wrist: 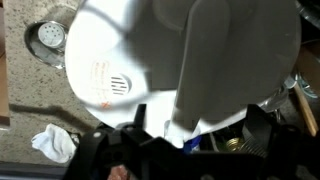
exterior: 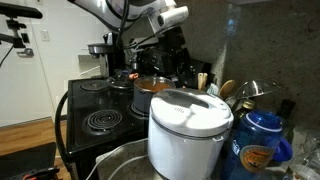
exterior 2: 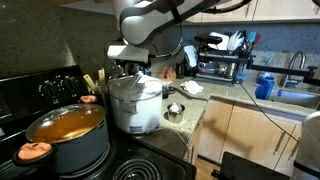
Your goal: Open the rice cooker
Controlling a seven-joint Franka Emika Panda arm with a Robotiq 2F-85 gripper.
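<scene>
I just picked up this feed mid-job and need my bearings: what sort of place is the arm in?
Most likely a home kitchen: a black coil-burner stove, a pot of orange food on it, the rice cooker alongside, and a sink faucet further along.

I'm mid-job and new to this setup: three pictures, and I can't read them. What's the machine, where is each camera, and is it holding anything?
It is one robot arm with a two-fingered end effector. Two cameras stand outside it and see the kitchen counter from different sides; the third rides on the wrist, looking down. The white rice cooker, lid shut, stands beside the stove, where a pot with orange contents sits. The end effector hangs open over the lid, holding nothing.
</scene>
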